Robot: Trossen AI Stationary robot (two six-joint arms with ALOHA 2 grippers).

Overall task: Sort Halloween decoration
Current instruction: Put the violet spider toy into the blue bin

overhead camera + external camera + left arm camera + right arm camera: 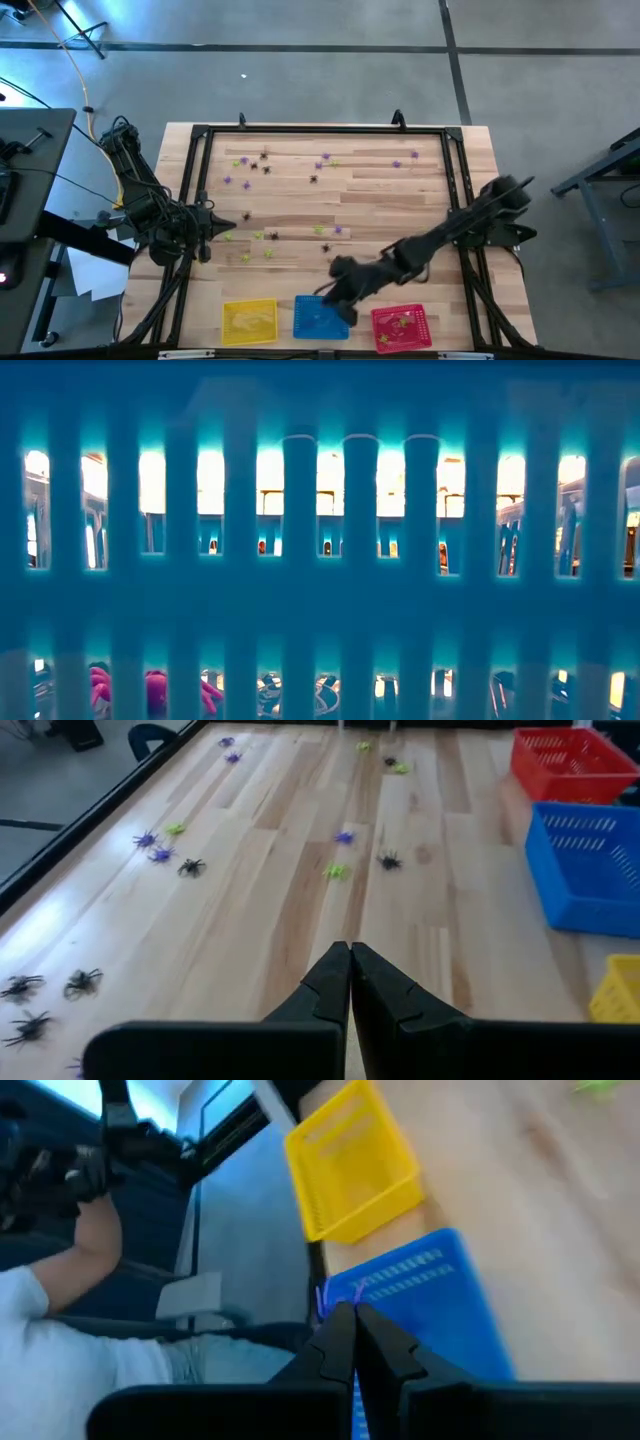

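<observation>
The Halloween decoration is many tiny spider-like trinkets, black (388,861), purple (344,837) and yellow-green (336,871), strewn over the wooden table (380,200). My right gripper (353,1312) is shut above the far edge of the blue basket (320,318); thin purple legs (323,1298) stick out at its tips. At the table's left edge my left gripper (351,952) is shut on nothing, well above the wood. The blue basket's wall (320,610) fills the low view, with pinkish-purple trinkets (100,685) behind it. My right gripper pinches a purple trinket at its fingertips, where only thin purple legs (323,1298) show beside the shut fingers. The fingers slant down from the table's right side. The trinket hangs clear, over the blue basket's (420,1305) edge.
A yellow basket (249,322) stands left of the blue one, and a red basket (402,328) with yellow-green trinkets right of it, all at the near edge. A black frame (320,130) rims the table. A person's arm (90,1230) shows beyond the near edge.
</observation>
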